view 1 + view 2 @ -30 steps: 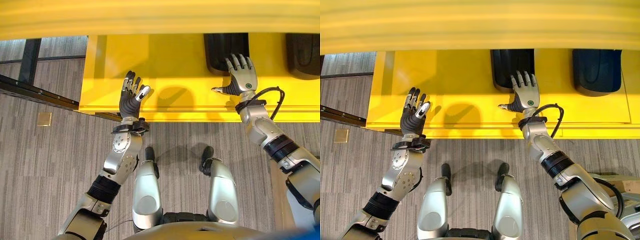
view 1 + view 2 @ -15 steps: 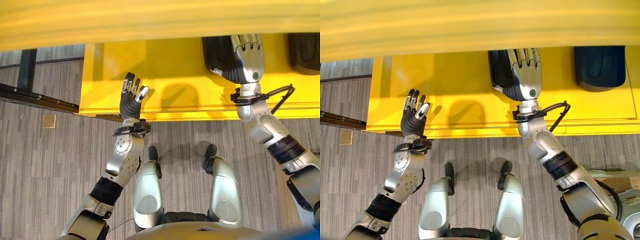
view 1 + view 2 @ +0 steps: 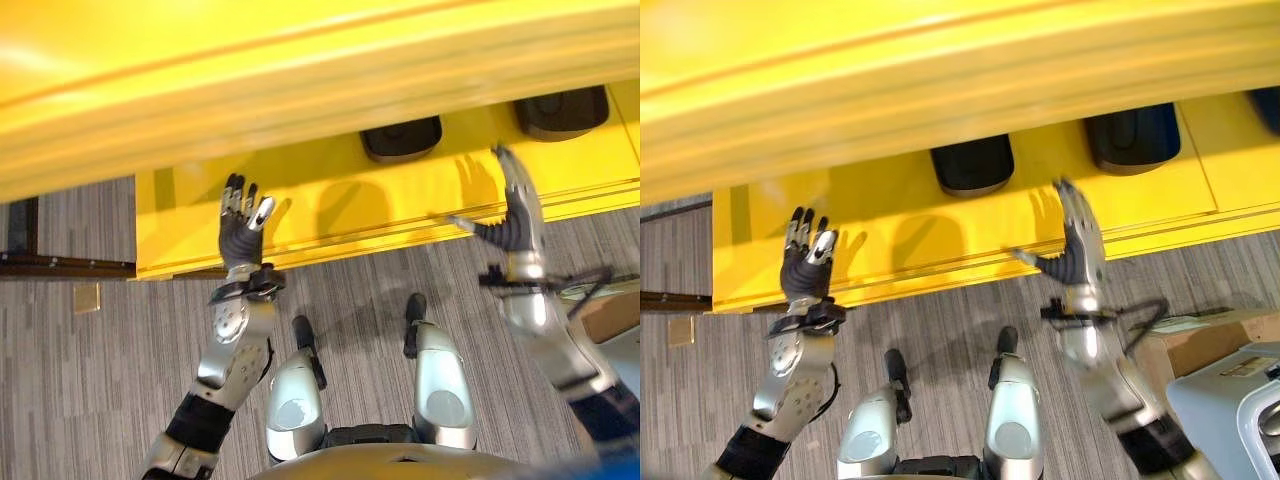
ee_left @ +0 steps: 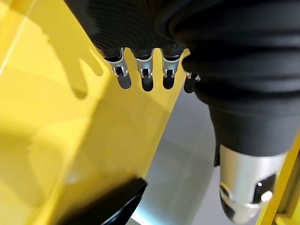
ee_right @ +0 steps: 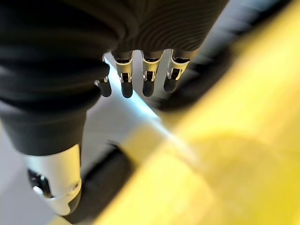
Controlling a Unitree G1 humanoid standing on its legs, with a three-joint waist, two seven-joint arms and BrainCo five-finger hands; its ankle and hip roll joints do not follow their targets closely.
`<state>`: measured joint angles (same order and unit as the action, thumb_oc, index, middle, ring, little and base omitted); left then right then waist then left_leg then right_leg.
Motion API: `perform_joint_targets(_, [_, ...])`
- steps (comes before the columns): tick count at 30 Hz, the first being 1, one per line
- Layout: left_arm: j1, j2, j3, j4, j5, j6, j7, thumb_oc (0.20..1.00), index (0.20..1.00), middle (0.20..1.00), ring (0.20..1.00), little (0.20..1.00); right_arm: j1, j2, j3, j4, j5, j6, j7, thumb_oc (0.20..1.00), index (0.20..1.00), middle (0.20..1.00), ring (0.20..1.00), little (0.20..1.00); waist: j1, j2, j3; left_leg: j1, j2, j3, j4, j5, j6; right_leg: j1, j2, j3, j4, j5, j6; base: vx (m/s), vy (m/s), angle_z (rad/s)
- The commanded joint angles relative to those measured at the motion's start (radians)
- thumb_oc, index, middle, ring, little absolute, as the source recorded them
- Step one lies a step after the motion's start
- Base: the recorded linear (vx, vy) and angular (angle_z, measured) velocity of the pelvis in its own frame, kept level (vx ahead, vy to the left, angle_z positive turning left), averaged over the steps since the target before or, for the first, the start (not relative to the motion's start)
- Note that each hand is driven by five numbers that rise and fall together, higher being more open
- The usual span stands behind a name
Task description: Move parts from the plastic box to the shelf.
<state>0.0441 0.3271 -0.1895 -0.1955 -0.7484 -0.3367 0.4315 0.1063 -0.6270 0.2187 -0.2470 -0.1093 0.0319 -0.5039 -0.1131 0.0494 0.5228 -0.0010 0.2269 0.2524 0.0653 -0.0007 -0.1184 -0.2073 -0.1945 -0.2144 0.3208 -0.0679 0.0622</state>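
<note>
Looking down at the yellow shelf [image 3: 890, 240], we see three dark parts lying on it: one dark part [image 3: 972, 166] near the middle, a second dark part [image 3: 1132, 138] further to the robot's right and a third at the right picture edge, well apart from each other. From this we judge that at least three parts are placed on the shelf, so the task is partly done. The right hand [image 3: 1076, 247] is raised in front of the shelf edge, near the middle part but not touching it, with its fingers straight and spread and nothing between them; its wrist view shows the same straight fingers [image 5: 147, 77]. The left hand [image 3: 805, 262] is held up over the left end of the shelf, its fingers also straight and empty, as its own wrist view confirms. Both hands are free, so we think no part is in transport now. At the lower right a light grey plastic box [image 3: 1230, 400] stands on the floor beside a cardboard carton [image 3: 1160, 345]; we cannot tell if parts remain inside it, so how many are left is unknown.
</note>
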Motion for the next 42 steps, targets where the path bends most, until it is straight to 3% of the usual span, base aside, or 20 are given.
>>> perform_joint_targets(1, [0.081,0.048,0.026,-0.068,0.063,-0.048,-0.069,1.000,1.000,1.000,1.000,1.000,0.046,0.029,-0.048,-0.069,0.142,-0.166,0.112,1.000,1.000,1.000,1.000,1.000,-0.018,-0.049,-0.165,-0.003,0.035,0.065,-0.027,0.063,0.021,0.110,-0.007,0.042,-0.107,-0.010,0.031,0.04,-0.060,-0.14])
perform_joint_targets(4, [0.138,0.056,0.042,-0.068,0.055,-0.042,-0.077,1.000,1.000,1.000,1.000,1.000,0.122,0.048,-0.071,-0.074,0.267,-0.153,0.159,1.000,1.000,1.000,1.000,1.000,-0.022,-0.059,-0.207,0.035,0.046,0.094,-0.070,0.080,0.009,0.155,-0.014,0.028,-0.178,0.027,0.049,0.03,-0.060,-0.09])
perform_joint_targets(7, [0.174,0.061,0.043,-0.057,0.068,-0.029,-0.098,1.000,1.000,1.000,1.000,1.000,0.157,0.068,-0.099,-0.056,0.328,-0.139,0.123,1.000,1.000,1.000,1.000,1.000,-0.020,-0.064,-0.241,0.072,0.050,0.114,-0.112,0.092,0.003,0.194,-0.020,0.010,-0.236,0.057,0.069,-0.01,-0.069,-0.07])
perform_joint_targets(11, [0.184,0.072,0.035,-0.049,0.067,-0.011,-0.114,1.000,1.000,1.000,1.000,1.000,0.161,0.083,-0.110,-0.056,0.380,-0.113,0.111,1.000,1.000,1.000,1.000,1.000,-0.016,-0.062,-0.257,0.087,0.051,0.121,-0.121,0.091,0.001,0.214,-0.013,0.000,-0.241,0.054,0.070,-0.04,-0.090,-0.01])
perform_joint_targets(14, [0.185,0.081,0.003,-0.047,0.069,0.004,-0.109,1.000,1.000,1.000,1.000,1.000,0.121,0.106,-0.084,-0.026,0.434,-0.086,0.104,1.000,1.000,1.000,1.000,1.000,0.007,-0.055,-0.256,0.073,0.062,0.098,-0.083,0.082,0.001,0.218,0.013,-0.026,-0.179,-0.002,0.035,-0.15,-0.292,0.08])
perform_joint_targets(17, [0.175,0.087,-0.014,-0.047,0.085,0.013,-0.165,1.000,1.000,1.000,1.000,1.000,0.065,0.114,-0.052,0.017,0.480,-0.076,0.096,1.000,1.000,1.000,1.000,1.000,0.030,-0.045,-0.245,0.057,0.091,0.068,-0.068,0.094,-0.009,0.198,0.028,-0.050,-0.111,-0.047,0.004,-0.11,-0.250,0.09])
perform_joint_targets(19, [0.180,0.093,-0.032,-0.040,0.118,0.039,-0.265,1.000,1.000,1.000,1.000,1.000,0.030,0.119,-0.030,0.053,0.559,-0.046,0.112,1.000,1.000,1.000,1.000,1.000,0.042,-0.042,-0.244,0.061,0.117,0.059,-0.073,0.125,-0.021,0.188,0.039,-0.063,-0.089,-0.058,-0.016,-0.04,-0.214,0.09])
perform_joint_targets(22, [0.188,0.097,-0.051,-0.031,0.143,0.053,-0.321,1.000,1.000,1.000,1.000,1.000,0.015,0.124,-0.018,0.079,0.609,-0.031,0.122,1.000,1.000,1.000,1.000,1.000,0.047,-0.041,-0.245,0.061,0.140,0.050,-0.079,0.170,-0.034,0.186,0.049,-0.071,-0.086,-0.060,-0.027,-0.01,-0.131,0.02])
perform_joint_targets(24, [0.201,0.118,-0.108,0.020,0.181,0.083,-0.484,1.000,1.000,1.000,1.000,1.000,-0.005,0.124,0.006,0.137,0.658,-0.011,0.131,1.000,1.000,1.000,1.000,1.000,0.050,-0.045,-0.252,0.048,0.167,0.025,-0.084,0.270,-0.054,0.196,0.069,-0.087,-0.116,-0.047,-0.042,-0.03,-0.194,0.00])
perform_joint_targets(25, [0.195,0.132,-0.137,0.045,0.203,0.092,-0.560,1.000,1.000,1.000,1.000,1.000,-0.005,0.114,0.007,0.159,0.672,-0.018,0.118,1.000,1.000,1.000,1.000,1.000,0.045,-0.050,-0.255,0.020,0.140,0.027,-0.039,0.260,-0.046,0.213,0.070,-0.094,-0.158,-0.027,-0.045,-0.07,-0.139,0.01])
perform_joint_targets(27, [0.166,0.159,-0.183,0.091,0.196,0.111,-0.628,1.000,1.000,1.000,1.000,1.000,-0.018,0.100,0.000,0.224,0.677,-0.065,0.121,1.000,1.000,1.000,1.000,1.000,0.030,-0.039,-0.269,0.005,-0.003,0.036,0.036,0.126,0.005,0.228,0.072,-0.061,-0.230,0.019,-0.026,-0.06,-0.059,0.08])
perform_joint_targets(28, [0.161,0.164,-0.190,0.100,0.209,0.109,-0.634,1.000,1.000,1.000,1.000,1.000,-0.023,0.104,0.000,0.236,0.677,-0.070,0.123,1.000,1.000,1.000,1.000,1.000,0.026,-0.035,-0.274,0.010,-0.044,0.039,0.046,0.089,0.022,0.231,0.074,-0.046,-0.250,0.032,-0.020,-0.01,0.036,0.04])
perform_joint_targets(29, [0.145,0.181,-0.207,0.115,0.225,0.116,-0.650,1.000,1.000,1.000,1.000,1.000,-0.039,0.126,0.011,0.264,0.675,-0.073,0.122,1.000,1.000,1.000,1.000,1.000,0.022,-0.028,-0.290,0.028,-0.152,0.032,0.054,-0.007,0.070,0.235,0.085,-0.006,-0.289,0.065,-0.002,-0.01,0.063,-0.08])
perform_joint_targets(31, [0.128,0.195,-0.220,0.130,0.262,0.115,-0.663,1.000,1.000,1.000,1.000,1.000,-0.051,0.161,0.028,0.285,0.680,-0.048,0.106,1.000,1.000,1.000,1.000,1.000,0.017,-0.020,-0.305,0.059,-0.208,0.026,-0.007,-0.044,0.105,0.233,0.102,0.019,-0.307,0.087,0.019,-0.03,0.128,-0.24])
perform_joint_targets(33, [0.119,0.209,-0.235,0.146,0.285,0.097,-0.698,1.000,1.000,1.000,1.000,1.000,-0.049,0.189,0.034,0.301,0.673,-0.035,0.091,1.000,1.000,1.000,1.000,1.000,0.015,-0.020,-0.328,0.103,-0.229,-0.015,-0.108,-0.025,0.128,0.239,0.125,0.063,-0.336,0.105,0.031,-0.01,0.220,-0.38])
perform_joint_targets(37, [0.108,0.221,-0.252,0.151,0.344,0.076,-0.705,1.000,1.000,1.000,1.000,1.000,-0.035,0.196,0.022,0.303,0.668,-0.013,0.089,1.000,1.000,1.000,1.000,1.000,0.002,-0.029,-0.342,0.113,-0.236,-0.018,-0.153,-0.017,0.134,0.236,0.123,0.091,-0.373,0.145,0.056,-0.06,0.187,-0.50])
perform_joint_targets(39, [0.082,0.217,-0.262,0.174,0.350,0.067,-0.701,1.000,1.000,1.000,1.000,1.000,-0.026,0.205,0.021,0.310,0.665,-0.004,0.076,1.000,1.000,1.000,1.000,1.000,-0.013,-0.041,-0.345,0.107,-0.232,-0.008,-0.153,-0.018,0.135,0.225,0.117,0.106,-0.381,0.169,0.071,-0.09,0.181,-0.32])
perform_joint_targets(42, [0.060,0.206,-0.265,0.186,0.354,0.080,-0.712,1.000,1.000,1.000,1.000,1.000,-0.025,0.225,0.008,0.322,0.659,0.023,0.060,1.000,1.000,1.000,1.000,1.000,-0.022,-0.054,-0.343,0.108,-0.219,0.046,-0.153,-0.011,0.130,0.202,0.121,0.069,-0.361,0.175,0.079,-0.06,0.088,-0.42])
